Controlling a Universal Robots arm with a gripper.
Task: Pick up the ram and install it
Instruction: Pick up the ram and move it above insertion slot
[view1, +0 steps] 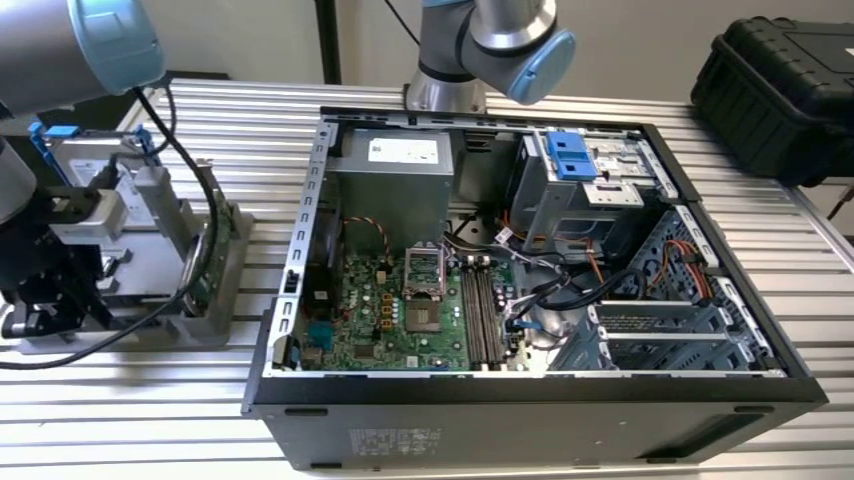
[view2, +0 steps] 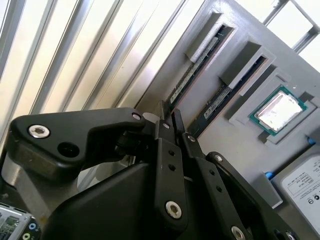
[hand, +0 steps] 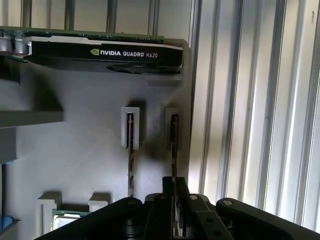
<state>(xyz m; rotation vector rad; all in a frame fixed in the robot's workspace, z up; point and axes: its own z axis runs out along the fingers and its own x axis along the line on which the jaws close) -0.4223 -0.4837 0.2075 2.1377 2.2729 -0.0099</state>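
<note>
Here, two slotted ram sticks, one hand.

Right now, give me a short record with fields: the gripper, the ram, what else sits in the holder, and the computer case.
gripper: over the gray holder, closed on the middle of the ram
ram: on edge in the holder slot nearest the slatted table, not yet lifted
second stick: in the neighbouring slot
also in holder: graphics card, processor chip
computer case: open, on the exterior view's right of the holder
</note>
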